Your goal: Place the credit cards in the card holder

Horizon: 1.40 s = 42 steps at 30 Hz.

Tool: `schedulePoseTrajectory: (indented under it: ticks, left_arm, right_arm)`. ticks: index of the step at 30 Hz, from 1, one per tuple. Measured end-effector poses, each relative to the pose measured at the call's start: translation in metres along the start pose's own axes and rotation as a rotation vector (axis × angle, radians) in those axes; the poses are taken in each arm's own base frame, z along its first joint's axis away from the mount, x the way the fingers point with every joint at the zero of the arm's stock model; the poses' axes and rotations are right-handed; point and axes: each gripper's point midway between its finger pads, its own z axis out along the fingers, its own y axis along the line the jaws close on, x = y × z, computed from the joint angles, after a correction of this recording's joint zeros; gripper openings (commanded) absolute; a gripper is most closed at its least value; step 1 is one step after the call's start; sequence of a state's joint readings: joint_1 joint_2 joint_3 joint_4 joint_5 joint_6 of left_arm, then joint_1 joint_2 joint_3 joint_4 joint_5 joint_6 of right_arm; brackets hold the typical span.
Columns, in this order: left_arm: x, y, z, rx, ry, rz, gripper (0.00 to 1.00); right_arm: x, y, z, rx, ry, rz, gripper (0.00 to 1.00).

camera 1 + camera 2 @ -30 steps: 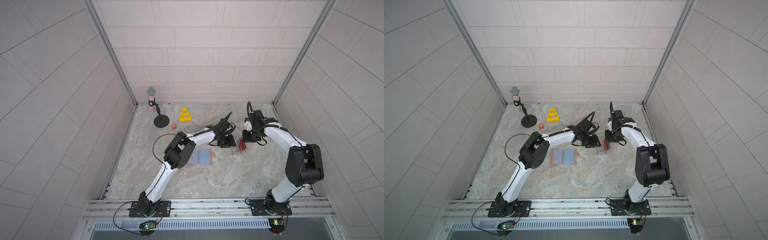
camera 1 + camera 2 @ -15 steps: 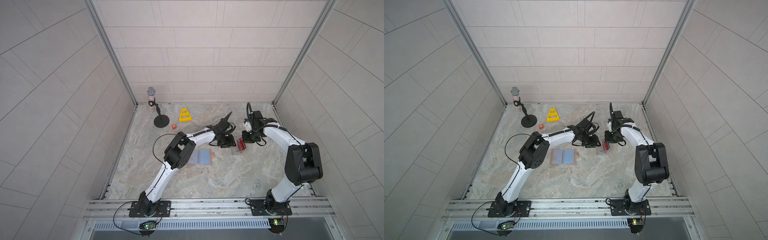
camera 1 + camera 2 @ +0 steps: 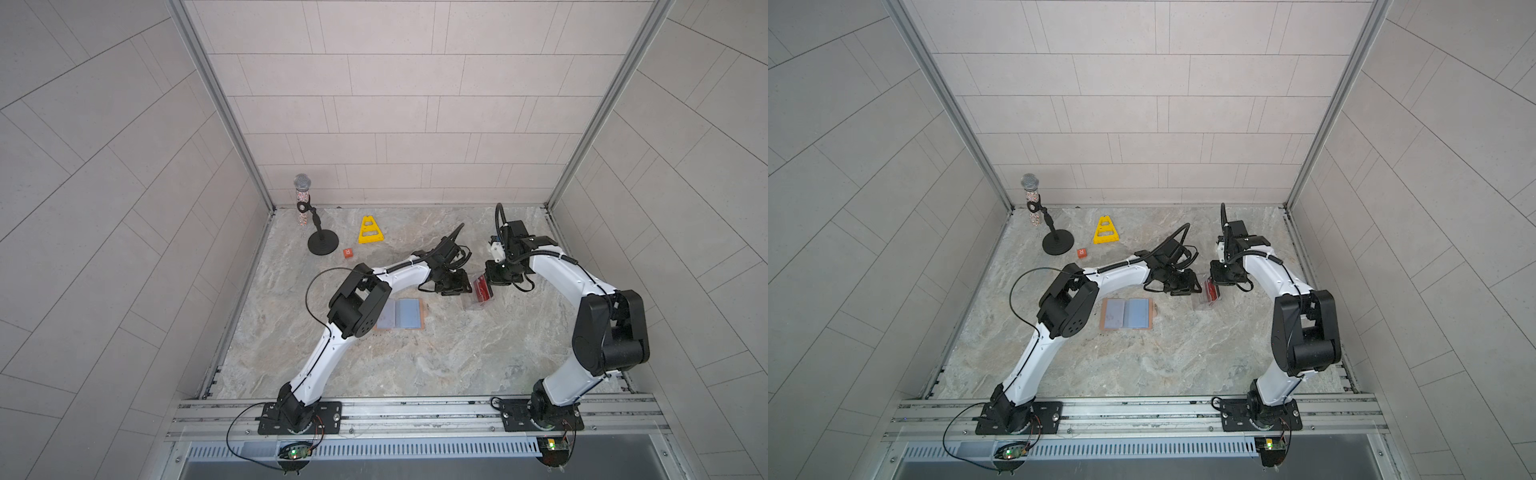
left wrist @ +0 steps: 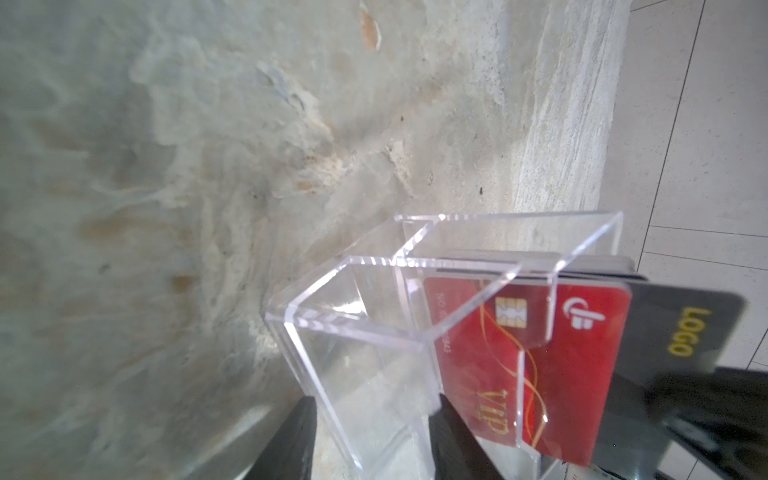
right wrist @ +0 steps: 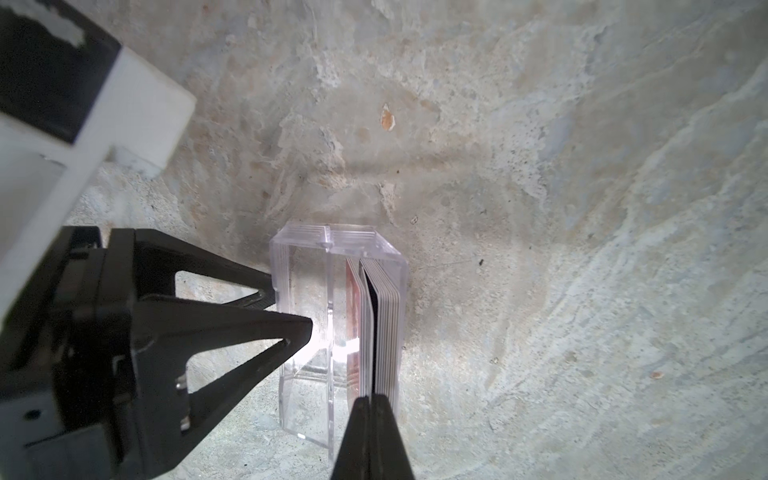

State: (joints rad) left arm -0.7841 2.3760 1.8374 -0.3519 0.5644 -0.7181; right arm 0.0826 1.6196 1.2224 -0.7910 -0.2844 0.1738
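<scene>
in a top view, centre frame, the left arm (image 3: 359, 305) hid the left edge of the card holder (image 3: 409, 313). in the left wrist view the clear box (image 4: 361, 332) and left end effector (image 4: 372, 409) ran off the bottom edge; lower right, the black card (image 4: 681, 336) was blurred, partly hidden.

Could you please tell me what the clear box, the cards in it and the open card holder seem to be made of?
The clear box looks like acrylic: see-through, glossy, bright cut edges. The cards seem plastic: thin, stiff, glossy print. The card holder has a tan rim like matte leather or imitation; too small to tell.
</scene>
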Motion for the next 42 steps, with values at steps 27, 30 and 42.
schedulePoseTrajectory:
  ticks: [27, 30, 42]
  left_arm:
    - [-0.007, -0.064, -0.058, 0.145, -0.048, 0.092, 0.63]
    - [-0.008, -0.080, -0.088, 0.150, -0.102, 0.148, 0.63]
    - [0.010, -0.006, -0.197, -0.080, -0.299, 0.163, 0.64]
  right_arm:
    - [-0.017, 0.009, -0.108, -0.058, -0.302, 0.028, 0.00]
    - [-0.018, 0.015, -0.121, -0.080, -0.345, 0.021, 0.00]
    - [-0.014, 0.068, -0.109, -0.332, -0.328, -0.003, 0.00]
